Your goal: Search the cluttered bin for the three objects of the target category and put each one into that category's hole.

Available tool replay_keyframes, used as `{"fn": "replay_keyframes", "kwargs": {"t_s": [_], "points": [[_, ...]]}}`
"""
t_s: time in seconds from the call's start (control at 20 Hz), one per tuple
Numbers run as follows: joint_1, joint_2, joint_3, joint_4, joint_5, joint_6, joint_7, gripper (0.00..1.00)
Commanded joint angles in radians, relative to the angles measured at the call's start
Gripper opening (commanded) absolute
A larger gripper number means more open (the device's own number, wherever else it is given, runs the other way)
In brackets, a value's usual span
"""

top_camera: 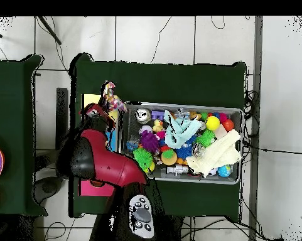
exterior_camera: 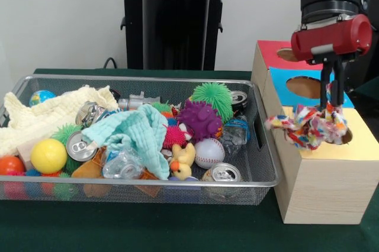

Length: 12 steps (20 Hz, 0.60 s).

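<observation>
Front view shows the red and black gripper (exterior_camera: 333,103), jaws grasping a multicoloured knotted rope toy (exterior_camera: 308,125), over the yellow-topped wooden box (exterior_camera: 323,175).

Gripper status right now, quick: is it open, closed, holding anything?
Gripper: closed on the multicolored rope toy, holding it over the yellow-topped section of the wooden box.

Wire mesh bin (exterior_camera: 260,169) sitting on green table (exterior_camera: 142,228), holding yellow ball (exterior_camera: 48,155), purple spiky ball (exterior_camera: 200,119), green spiky ball (exterior_camera: 213,99), baseball (exterior_camera: 209,152), rubber duck (exterior_camera: 183,161), teal cloth (exterior_camera: 139,133) and cans. At 3 o'clock of the bin, wooden box (exterior_camera: 320,175) standing with yellow, blue and red tops. Gripper (exterior_camera: 331,105) hanging over the yellow top, clamping a multicoloured rope toy (exterior_camera: 308,126).
</observation>
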<state>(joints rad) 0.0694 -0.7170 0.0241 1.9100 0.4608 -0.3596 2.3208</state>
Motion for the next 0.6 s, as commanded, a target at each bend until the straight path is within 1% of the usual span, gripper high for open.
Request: {"fn": "replay_keyframes", "kwargs": {"t_s": [0.05, 0.4, 0.6], "points": [[0.017, -0.008, 0.052, 0.066, 0.059, 0.086, 0.229, 0.00], [0.011, 0.007, 0.078, 0.079, 0.058, 0.082, 0.251, 0.00], [-0.006, 0.004, 0.101, 0.090, 0.050, 0.080, 0.264, 0.00]]}}
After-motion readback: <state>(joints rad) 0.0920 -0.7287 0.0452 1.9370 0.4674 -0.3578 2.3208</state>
